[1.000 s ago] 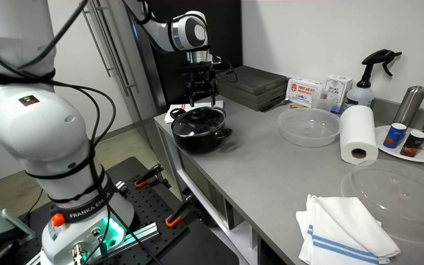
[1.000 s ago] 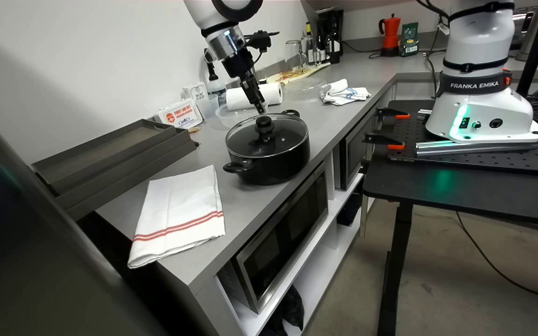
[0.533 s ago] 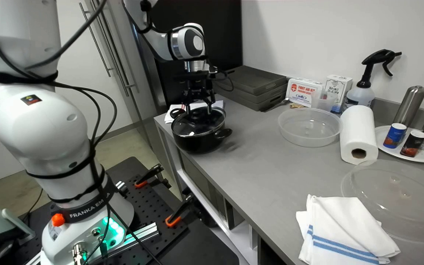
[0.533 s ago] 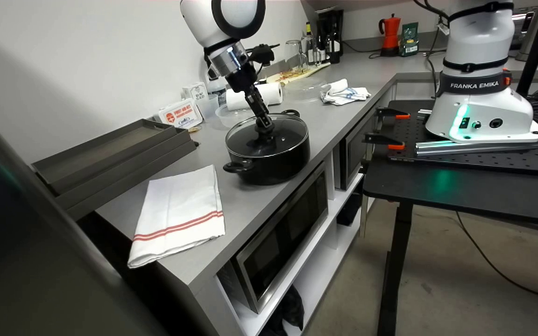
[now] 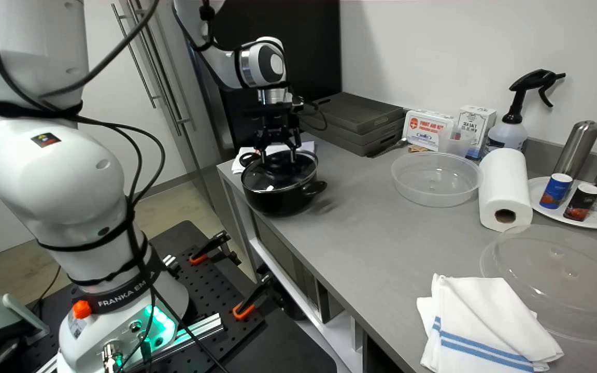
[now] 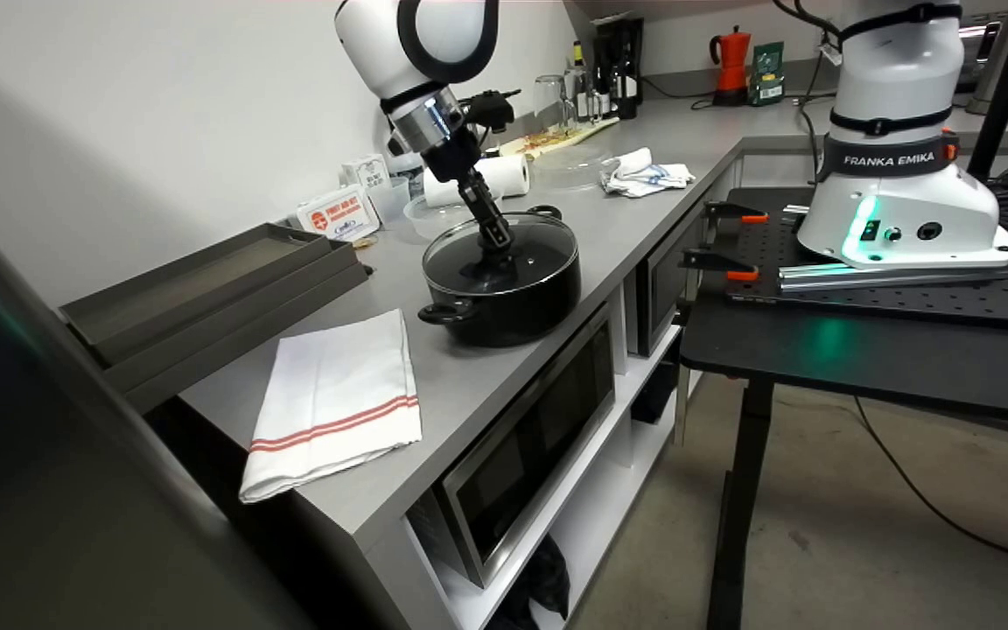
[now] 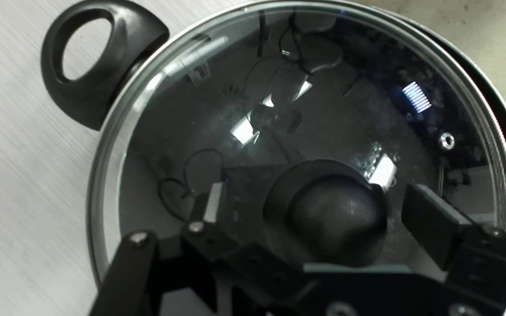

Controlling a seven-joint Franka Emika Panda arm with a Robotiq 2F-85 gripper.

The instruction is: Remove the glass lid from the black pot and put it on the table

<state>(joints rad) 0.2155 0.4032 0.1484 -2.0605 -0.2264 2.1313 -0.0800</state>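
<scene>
Clearly the grey counter (image 5: 360,238) serves as the stand here, with the black pot (image 6: 513,313) set close to its front edge, probably for easy reach. On the pot rests the glass lid (image 7: 297,140), flat and not yet lifted. Around its centre the jaws stand spread, 1 on either side of the dark knob (image 7: 336,215) with a gap left before either would touch it, presumably because that's the 1 part shaped for pinching and lifting.
</scene>
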